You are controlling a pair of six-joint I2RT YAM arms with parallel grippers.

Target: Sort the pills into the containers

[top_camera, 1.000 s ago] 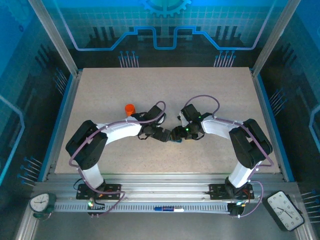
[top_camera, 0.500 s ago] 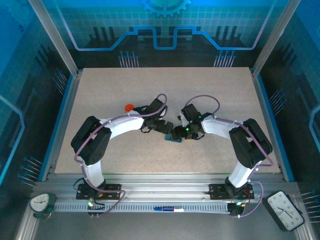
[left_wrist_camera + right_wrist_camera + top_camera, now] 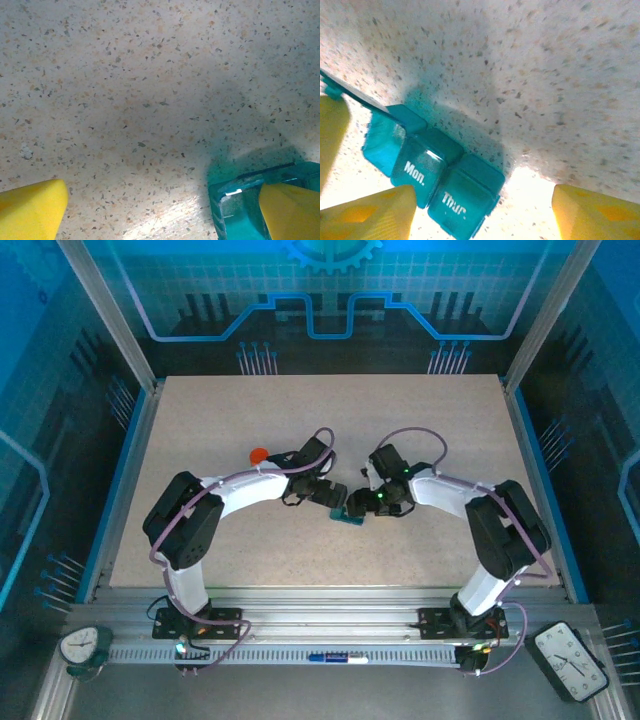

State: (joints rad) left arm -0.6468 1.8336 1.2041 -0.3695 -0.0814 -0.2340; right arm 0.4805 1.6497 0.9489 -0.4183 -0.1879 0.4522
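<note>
Hovering over the counter (image 3: pixel 125 75), left fingers (image 3: pixel 30 212) gaped wide, empty; pill box (image 3: pixel 445 175) lay mid-counter between both arms, one lid up, right fingers (image 3: pixel 592 212) spread astride it, not clamping. Open cell looked empty; sorting seemed barely begun.

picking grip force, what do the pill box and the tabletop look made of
Pill box: translucent teal plastic, glossy; light shows through its walls. Tabletop: matte speckled surface, stone-like composite or laminate; dark flecks on beige.

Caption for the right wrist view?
Open right gripper over teal pill box marked Mon. and Thur., on speckled table.
</note>
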